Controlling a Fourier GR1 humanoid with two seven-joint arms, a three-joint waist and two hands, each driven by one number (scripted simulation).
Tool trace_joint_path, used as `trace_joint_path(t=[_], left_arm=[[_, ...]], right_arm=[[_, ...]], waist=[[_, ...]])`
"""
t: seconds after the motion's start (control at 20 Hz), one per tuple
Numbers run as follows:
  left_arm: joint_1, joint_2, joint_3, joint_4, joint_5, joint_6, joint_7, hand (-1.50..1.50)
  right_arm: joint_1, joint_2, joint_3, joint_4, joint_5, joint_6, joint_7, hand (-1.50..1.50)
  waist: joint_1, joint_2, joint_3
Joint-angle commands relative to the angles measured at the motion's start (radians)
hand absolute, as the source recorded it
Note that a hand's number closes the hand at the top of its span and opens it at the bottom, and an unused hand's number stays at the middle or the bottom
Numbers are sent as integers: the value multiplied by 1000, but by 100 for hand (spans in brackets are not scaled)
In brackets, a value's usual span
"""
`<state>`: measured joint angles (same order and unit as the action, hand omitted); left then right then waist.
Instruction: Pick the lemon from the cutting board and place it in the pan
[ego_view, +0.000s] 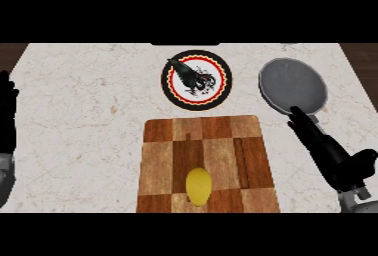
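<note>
The lemon (198, 186) lies low on the cutting board (221, 145), touched by neither hand. The right hand (330, 155) stretches straight, empty fingers toward the pan (293, 86), seemingly overlapping its handle. The left hand (7, 115) rests open at the left edge; beyond the board a plate (196, 79) sits.

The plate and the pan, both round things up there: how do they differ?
The plate is black-rimmed with a red ring and a dark bird picture; the pan is plain grey. The plate sits beyond the cutting board; the pan sits right, by the right robot hand. The pan holds nothing.
</note>
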<state>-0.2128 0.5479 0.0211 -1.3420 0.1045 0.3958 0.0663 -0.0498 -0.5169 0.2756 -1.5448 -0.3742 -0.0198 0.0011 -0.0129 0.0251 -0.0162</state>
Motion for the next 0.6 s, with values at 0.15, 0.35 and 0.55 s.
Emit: trace_joint_path(t=[0.15,0.35,0.55], left_arm=[[-46,-126,-60,-52,98,-94,18,0],[4,-211,-110,-109,189,-170,49,0],[25,-213,-110,-178,183,-144,69,0]], right_arm=[[-167,130,26,-133,-31,28,-68,150],[-151,67,67,-136,245,-147,-60,150],[83,-6,124,-296,409,-190,-215,-150]], waist=[[20,-26,15],[9,-34,13],[-16,-37,16]])
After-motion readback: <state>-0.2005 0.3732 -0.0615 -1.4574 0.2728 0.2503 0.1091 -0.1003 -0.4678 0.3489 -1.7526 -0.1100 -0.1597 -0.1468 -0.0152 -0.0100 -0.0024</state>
